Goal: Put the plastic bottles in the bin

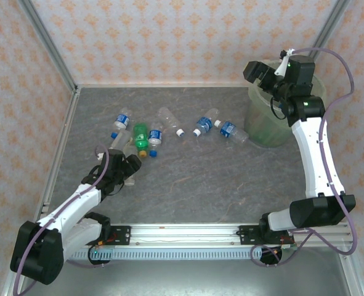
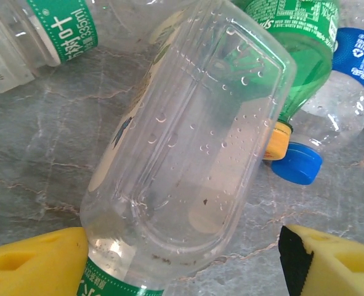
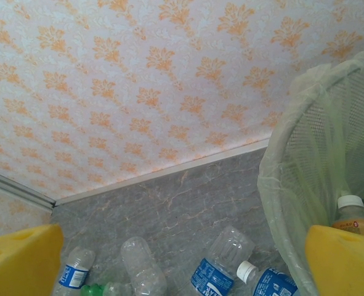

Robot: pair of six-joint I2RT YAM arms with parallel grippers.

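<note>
Bottle (image 2: 188,135), clear, lies between the wide-open jaws of the left gripper (image 2: 183,246). Its long axis runs 7 to 1 o'clock in the wrist view, so the pads bracket its body crosswise (left pad close or touching, can't tell; right pad apart). Green bottle (image 2: 305,43) crowds it at 1 o'clock. Bin (image 1: 255,132) stands at 2 o'clock on the table, well apart. Right gripper (image 1: 260,71) hovers over its rim, jaws wide, empty. Left arm is nearer.

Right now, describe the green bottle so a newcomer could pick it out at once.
On the grey table, look to the left half, away from the pale-green bin. Just beyond the left gripper lies the green bottle: the only green-bodied one among clear neighbours, with a yellow cap.
</note>
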